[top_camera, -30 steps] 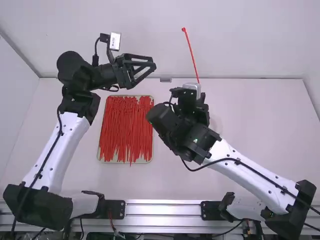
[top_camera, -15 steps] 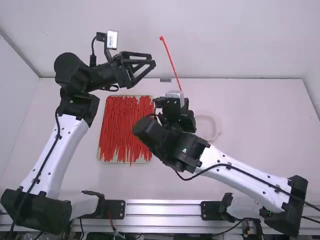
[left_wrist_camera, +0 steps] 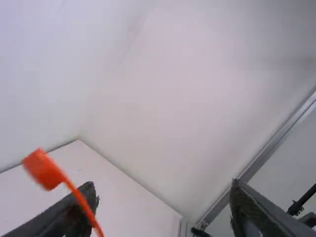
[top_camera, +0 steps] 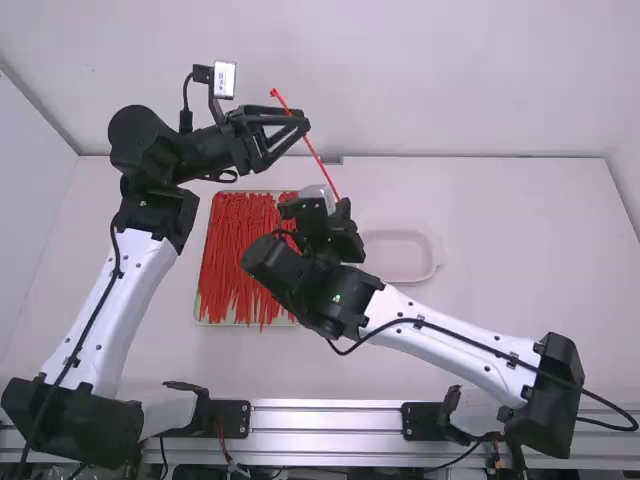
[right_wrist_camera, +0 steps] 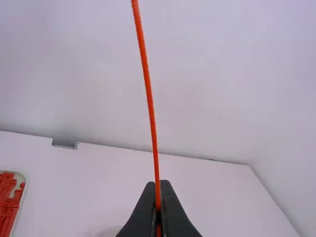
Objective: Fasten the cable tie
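My right gripper (top_camera: 334,204) is shut on the foot of one red cable tie (top_camera: 311,152), seen between its closed fingers in the right wrist view (right_wrist_camera: 158,190). The tie (right_wrist_camera: 147,98) stands up and leans left, its head reaching the fingertips of my left gripper (top_camera: 298,131). That gripper is raised above the table's back left, pointing right with its fingers wide apart. In the left wrist view the tie's head (left_wrist_camera: 42,170) appears blurred beside one of the left gripper's (left_wrist_camera: 161,185) fingers, touching neither.
A tray (top_camera: 302,318) full of red cable ties lies on the table left of the middle, under both arms. An oval white dish (top_camera: 415,262) sits to its right. The back wall stands close behind the grippers.
My right arm has swung left with the tie, bringing its head from right of the middle over to the left gripper's fingertips. The left arm has barely moved.
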